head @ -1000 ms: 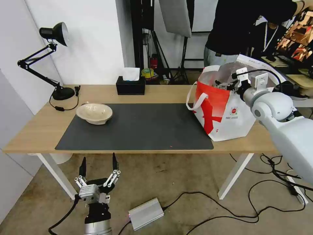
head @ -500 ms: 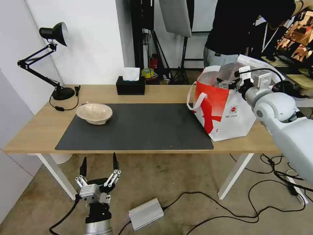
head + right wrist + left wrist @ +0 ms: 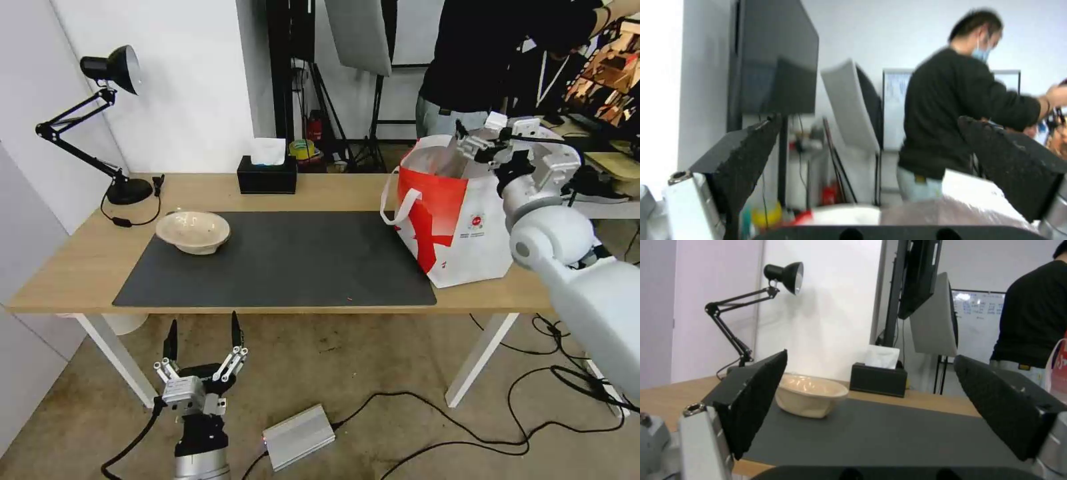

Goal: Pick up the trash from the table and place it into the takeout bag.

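Trash remaining on the table [image 3: 80, 267] is reduced to one visible item: the shallow beige bowl [image 3: 193, 231], which is sitting on the far-left corner of the dark grey mat [image 3: 280, 267], well apart from the takeout bag [image 3: 460, 220] standing at the mat's right end. You are seeing the right gripper [image 3: 481, 141] hovering just above the bag's open mouth with its jaws spread wide and nothing between them; the right wrist view is showing the bag's foil lining [image 3: 951, 206] below the empty fingers. The left gripper [image 3: 202, 340] is hovering in front of the table, above the height of its top, jaws wide apart and holding nothing, with the bowl ahead of it in the left wrist view [image 3: 809, 396]. Watch for the right arm catching the bag's rim or a white loop handle [image 3: 400, 203], which would likely tip or drag the bag. The bowl's sloped, shallow rim is probably offering little purchase, so a slipping grasp is the main risk.
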Tool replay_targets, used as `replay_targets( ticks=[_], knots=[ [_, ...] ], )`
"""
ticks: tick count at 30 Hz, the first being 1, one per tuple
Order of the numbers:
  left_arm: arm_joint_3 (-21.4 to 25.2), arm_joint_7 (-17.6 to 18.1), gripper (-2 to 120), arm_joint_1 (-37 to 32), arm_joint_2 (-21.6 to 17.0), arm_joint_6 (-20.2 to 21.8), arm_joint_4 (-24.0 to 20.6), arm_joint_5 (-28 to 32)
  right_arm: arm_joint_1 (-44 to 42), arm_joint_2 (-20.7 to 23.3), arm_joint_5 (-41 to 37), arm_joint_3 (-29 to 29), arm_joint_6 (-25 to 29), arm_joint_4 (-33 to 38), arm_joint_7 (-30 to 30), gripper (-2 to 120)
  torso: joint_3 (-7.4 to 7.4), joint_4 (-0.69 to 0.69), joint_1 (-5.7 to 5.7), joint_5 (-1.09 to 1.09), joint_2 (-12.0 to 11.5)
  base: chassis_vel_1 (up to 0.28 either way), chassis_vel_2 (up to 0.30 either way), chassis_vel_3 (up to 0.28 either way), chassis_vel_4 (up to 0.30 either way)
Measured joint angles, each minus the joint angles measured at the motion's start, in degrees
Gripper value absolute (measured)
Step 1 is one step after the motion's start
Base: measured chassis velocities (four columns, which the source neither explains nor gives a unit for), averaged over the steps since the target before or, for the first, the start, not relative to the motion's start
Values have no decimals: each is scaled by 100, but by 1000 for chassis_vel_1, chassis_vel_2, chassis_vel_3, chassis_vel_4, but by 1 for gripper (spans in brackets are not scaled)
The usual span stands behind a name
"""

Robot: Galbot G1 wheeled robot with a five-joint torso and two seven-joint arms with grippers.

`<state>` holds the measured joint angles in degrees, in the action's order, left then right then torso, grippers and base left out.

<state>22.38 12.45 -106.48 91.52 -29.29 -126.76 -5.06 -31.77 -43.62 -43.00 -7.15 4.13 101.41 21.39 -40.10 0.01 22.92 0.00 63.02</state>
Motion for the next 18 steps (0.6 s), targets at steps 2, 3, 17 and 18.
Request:
replay_targets(
  ticks=[2, 3, 17, 18],
  knots=[
    [2, 1, 100, 0, 1, -2, 0, 2, -292, -21, 73, -58, 214, 224, 190, 100, 0, 0, 0, 0, 0, 0, 0, 0, 0],
    [2, 1, 100, 3, 1, -2, 0, 2, -438, -15, 41, -78, 222, 334, 263, 100, 0, -1, 0, 1, 0, 0, 0, 0, 0],
    [-2, 97, 100, 89, 3, -3, 59, 0, -1396, -279, 627, -118, 947, 988, 1078, 100, 0, -1, -1, 0, 0, 0, 0, 0, 0],
    [2, 98, 100, 92, 3, -3, 60, 0, -1424, -305, 684, -100, 1000, 1034, 1129, 100, 0, -1, 0, 1, 0, 0, 0, 0, 0]
  ],
)
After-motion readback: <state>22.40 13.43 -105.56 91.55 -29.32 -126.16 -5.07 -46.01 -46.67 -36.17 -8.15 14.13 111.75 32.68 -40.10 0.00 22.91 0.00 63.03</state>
